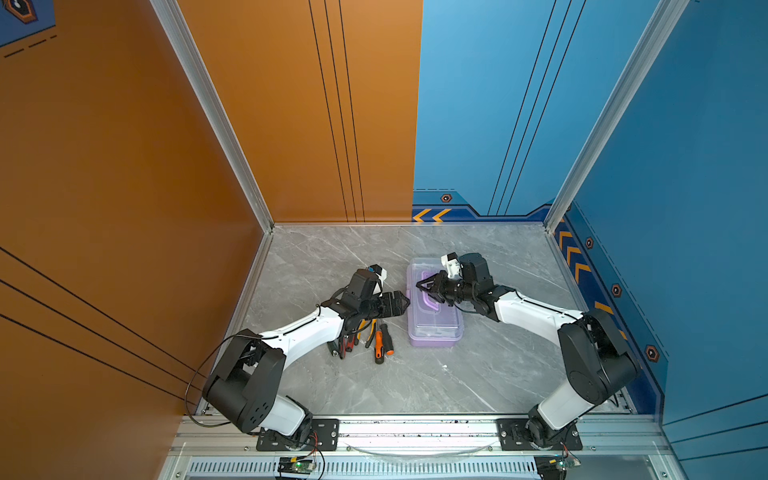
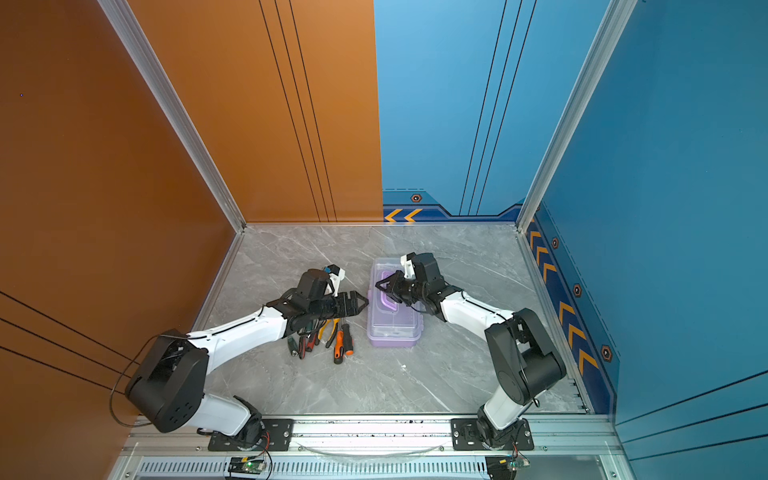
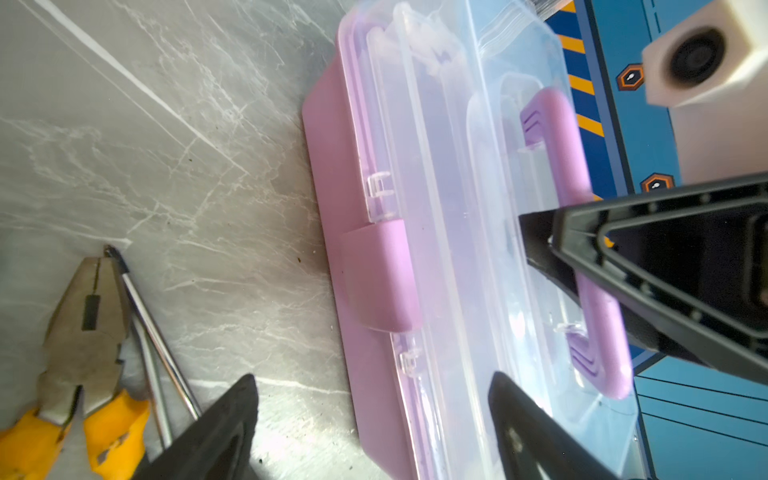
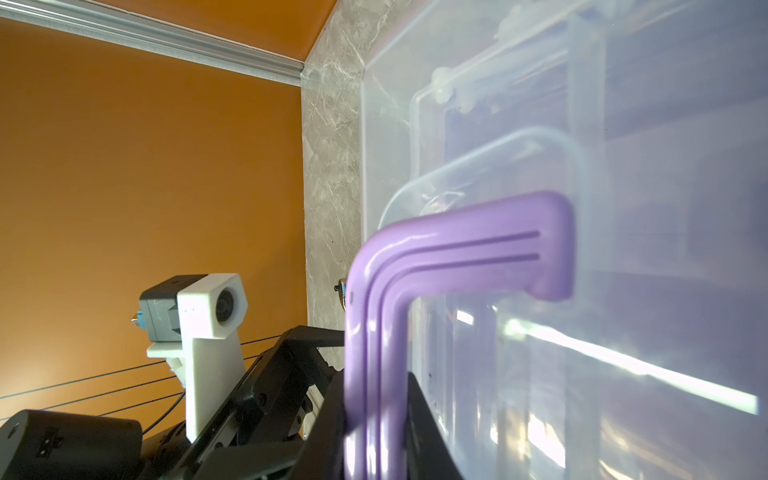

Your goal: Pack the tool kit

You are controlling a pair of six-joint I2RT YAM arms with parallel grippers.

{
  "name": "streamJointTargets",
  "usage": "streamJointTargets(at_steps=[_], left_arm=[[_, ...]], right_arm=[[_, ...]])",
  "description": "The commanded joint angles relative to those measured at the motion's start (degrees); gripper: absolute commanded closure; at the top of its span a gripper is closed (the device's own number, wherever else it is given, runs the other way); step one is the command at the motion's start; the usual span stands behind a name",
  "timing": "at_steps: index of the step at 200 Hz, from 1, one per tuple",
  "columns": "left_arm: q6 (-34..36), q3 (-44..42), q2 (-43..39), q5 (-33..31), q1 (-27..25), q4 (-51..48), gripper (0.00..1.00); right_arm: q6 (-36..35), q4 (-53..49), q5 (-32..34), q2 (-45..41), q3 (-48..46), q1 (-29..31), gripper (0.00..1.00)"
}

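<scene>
Lilac case [image 1: 434,328] sits shut on the counter [image 1: 457,374]; pliers [image 3: 83,316] and screwdrivers [image 1: 379,345] lie just left, unpacked. My right jaws clamp its purple handle [image 4: 457,249]; left jaws stand wide beside the latch [image 3: 380,274]. Opening is in hand, I judge: next, spring that latch. Grey marble surface; orange and blue walls [image 1: 291,124].

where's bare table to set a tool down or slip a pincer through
Widest bare marble tabletop: between the front rail and the tool pile and lilac case. Also behind both, toward the back wall. Crowded: the pile-to-case gap, by the open left pincer; right pincer grips the purple handle.
</scene>
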Motion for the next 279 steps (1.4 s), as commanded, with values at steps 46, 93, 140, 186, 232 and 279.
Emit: streamJointTargets(at_steps=[46, 93, 140, 186, 232, 279], left_arm=[[-2.1, -0.3, 2.2, 3.3, 1.0, 2.1, 0.23], [-3.0, 0.8, 3.6, 4.8, -0.3, 4.6, 0.22], [-4.7, 1.3, 4.2, 5.7, -0.6, 6.7, 0.22], [-6.4, 2.4, 6.4, 7.4, -0.7, 9.3, 0.23], [-9.6, 2.9, 9.3, 9.0, -0.4, 14.9, 0.24], [-12.9, 3.9, 11.6, 11.0, 0.3, 19.6, 0.26]], right_arm=[[5.8, 11.1, -6.0, 2.5, -6.1, -1.1, 1.0], [22.2, 43.7, -14.8, 9.3, -14.2, -6.5, 1.0], [30.5, 59.7, -16.3, 15.5, -17.6, -8.4, 1.0], [24.6, 51.0, -16.8, 13.1, -17.0, -8.5, 1.0], [21.7, 45.7, -17.7, 11.3, -15.5, -8.4, 1.0], [17.3, 38.4, -17.3, 9.4, -14.1, -7.7, 1.0]])
